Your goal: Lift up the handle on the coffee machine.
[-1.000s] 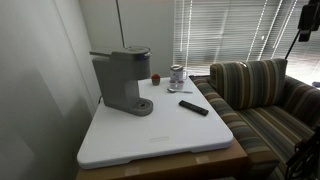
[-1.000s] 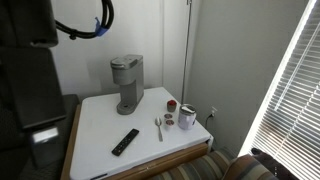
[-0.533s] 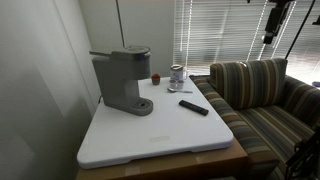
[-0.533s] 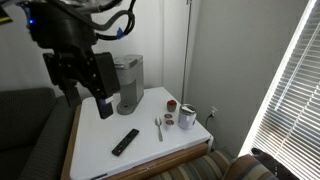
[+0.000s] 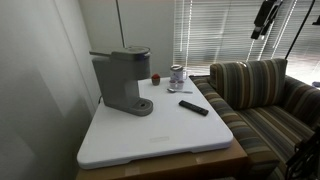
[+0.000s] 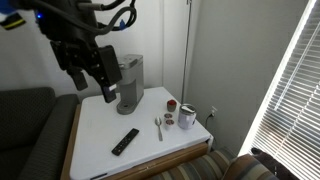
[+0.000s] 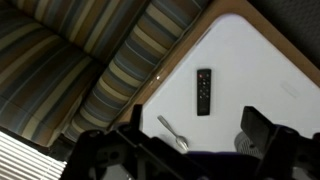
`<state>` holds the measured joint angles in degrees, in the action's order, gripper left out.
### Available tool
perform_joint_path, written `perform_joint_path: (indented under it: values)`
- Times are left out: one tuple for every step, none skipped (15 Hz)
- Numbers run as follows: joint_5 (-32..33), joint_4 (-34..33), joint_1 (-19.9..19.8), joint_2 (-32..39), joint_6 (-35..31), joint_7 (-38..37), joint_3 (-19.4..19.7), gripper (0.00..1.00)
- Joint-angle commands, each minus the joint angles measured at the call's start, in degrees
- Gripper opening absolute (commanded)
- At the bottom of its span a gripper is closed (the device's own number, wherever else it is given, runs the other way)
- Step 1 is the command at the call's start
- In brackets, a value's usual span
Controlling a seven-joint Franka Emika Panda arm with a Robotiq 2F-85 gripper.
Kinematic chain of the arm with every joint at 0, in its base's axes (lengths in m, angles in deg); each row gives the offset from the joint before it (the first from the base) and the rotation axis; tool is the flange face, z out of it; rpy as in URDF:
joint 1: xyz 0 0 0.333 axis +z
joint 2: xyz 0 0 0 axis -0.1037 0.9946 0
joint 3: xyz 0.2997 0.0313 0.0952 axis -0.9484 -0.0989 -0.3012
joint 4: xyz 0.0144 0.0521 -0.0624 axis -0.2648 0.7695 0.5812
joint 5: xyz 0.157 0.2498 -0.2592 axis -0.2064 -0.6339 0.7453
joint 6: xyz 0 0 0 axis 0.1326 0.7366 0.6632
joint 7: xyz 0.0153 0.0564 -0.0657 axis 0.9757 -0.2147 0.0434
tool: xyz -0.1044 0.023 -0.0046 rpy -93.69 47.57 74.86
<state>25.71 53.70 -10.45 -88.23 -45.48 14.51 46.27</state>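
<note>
Wrist view shows remote (image 7: 203,91) and part of coffee machine (image 5: 122,80); hand (image 7: 195,128) spread wide, holding nothing.

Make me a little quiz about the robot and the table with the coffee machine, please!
1. True or false: the pincer is gripping the handle of the coffee machine.
2. What lies beside the remote on the table? A: spoon; B: banana; C: book.
3. Fill in: the sofa has ____ fabric.
Key: 1 false; 2 A; 3 striped.
</note>
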Motion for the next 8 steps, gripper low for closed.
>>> perform_joint_path:
  values:
    - [-13.71,-2.63,4.73,3.9,-7.89,6.6,1.56,1.0]
    - [-18.86,-3.64,6.59,4.85,-9.17,10.57,2.03,1.0]
    - [-12.73,-1.06,3.57,1.56,-6.64,5.44,0.19,1.0]
    - [-14.0,-1.51,4.3,2.02,-7.06,6.22,0.11,1.0]
    - [-13.64,-1.5,4.3,2.05,-7.02,5.6,-0.01,1.0]
    - [-13.59,-1.47,4.25,1.98,-7.0,5.54,0.01,1.0]
    - [-13.57,-1.43,4.13,1.85,-6.99,5.53,0.08,1.0]
    - [-15.05,-1.83,4.88,2.59,-7.39,7.62,0.47,1.0]
